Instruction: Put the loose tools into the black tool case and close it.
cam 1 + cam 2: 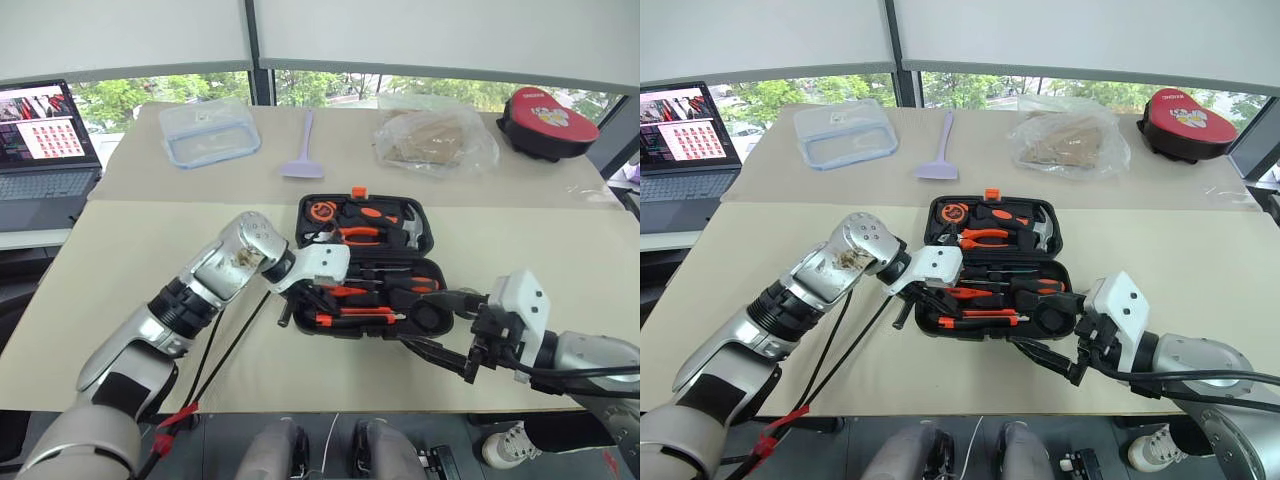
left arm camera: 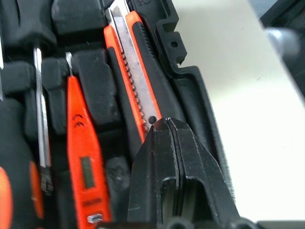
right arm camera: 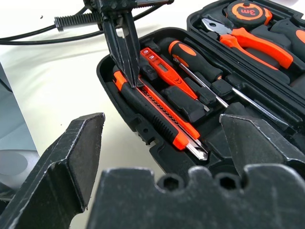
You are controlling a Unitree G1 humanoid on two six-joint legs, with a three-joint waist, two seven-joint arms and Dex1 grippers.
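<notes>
The left gripper (image 3: pixel 125 57) has its two black fingers pressed together, holding nothing, and its tip sits on the handle end of the utility knife (image 3: pixel 157 112), at the near left corner of the open tool case (image 1: pixel 312 215). The knife lies in its slot along the case's near edge, running from the gripper's tip toward the right gripper. Just beyond the knife from the gripper lies the small orange tester screwdriver (image 2: pixel 82 164), also seated in the case, and past that the two long screwdrivers (image 3: pixel 193 57) with orange and black handles rest in their slots. Farther from the gripper, the case's raised lid half holds orange pliers (image 3: pixel 250 40), a tape measure (image 3: pixel 244 10) and a hammer (image 1: pixel 410 232). The right gripper (image 1: pixel 445 330) hangs at the case's near right corner with its fingers spread wide and nothing between them, near a small dark tape roll (image 1: pixel 428 316) seated in that corner. Well beyond the case on the table lie a lilac spatula (image 1: pixel 303 150), a clear lidded box (image 1: pixel 208 132), a plastic bag (image 1: pixel 435 135) and a red-topped round case (image 1: pixel 546 118).
</notes>
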